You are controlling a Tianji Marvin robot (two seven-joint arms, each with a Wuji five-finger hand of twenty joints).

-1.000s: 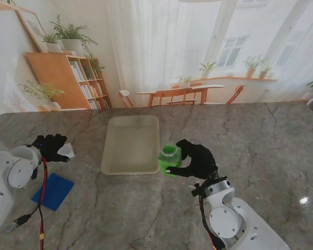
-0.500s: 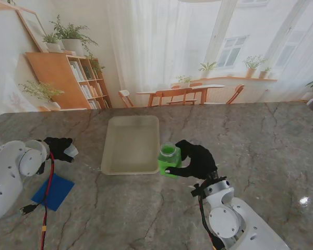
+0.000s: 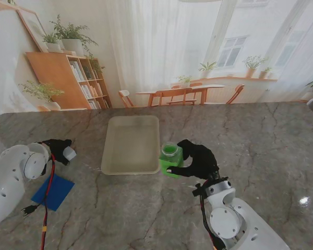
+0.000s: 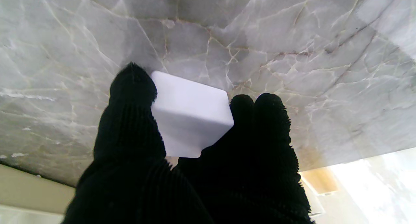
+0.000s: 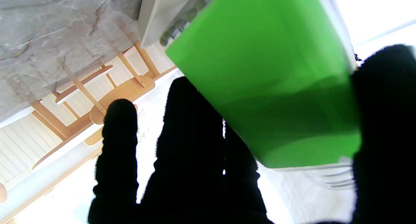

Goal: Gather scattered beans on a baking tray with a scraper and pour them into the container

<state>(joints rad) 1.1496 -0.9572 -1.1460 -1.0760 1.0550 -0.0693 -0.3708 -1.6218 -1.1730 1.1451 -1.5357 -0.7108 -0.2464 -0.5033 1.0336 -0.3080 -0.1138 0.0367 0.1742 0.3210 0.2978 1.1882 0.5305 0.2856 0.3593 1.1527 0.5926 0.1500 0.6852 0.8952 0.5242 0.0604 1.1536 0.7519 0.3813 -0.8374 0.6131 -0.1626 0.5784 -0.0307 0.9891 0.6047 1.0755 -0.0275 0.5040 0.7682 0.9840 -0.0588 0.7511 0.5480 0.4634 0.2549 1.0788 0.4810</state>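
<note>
Grey marble veined in brown and white covered the table [image 3: 146, 208] where we worked, with a bright room of shelves, plants and wooden chairs beyond its far edge. We had the cream baking tray [image 3: 130, 145] lying flat near the middle of the table, its long sides running away from us, and we could not make out any beans on it from the stand's view. Our right hand [image 3: 195, 159], in its black glove, was wrapped around the green container [image 3: 169, 159], which stood close against the tray's near right corner; whether the two touched, we could not tell. In the right wrist's view the green wall [image 5: 260, 81] filled much of the picture, with fingers [image 5: 191, 133] on one side of it and another dark finger on the other, and the tray's pale rim [image 5: 156, 19] showed just beyond. Our left hand [image 3: 57, 148] was well apart from the tray, toward the left edge of the table, and held a small white block [image 3: 69, 153], the scraper as far as we could judge. The left wrist's view showed that white piece [image 4: 190, 115] pinched between gloved fingertips [image 4: 133, 84], close over bare marble. A blue square pad [image 3: 53, 191] lay flat on the table nearer to us than the left hand, partly crossed by the arm's red cable [image 3: 46, 203].
</note>
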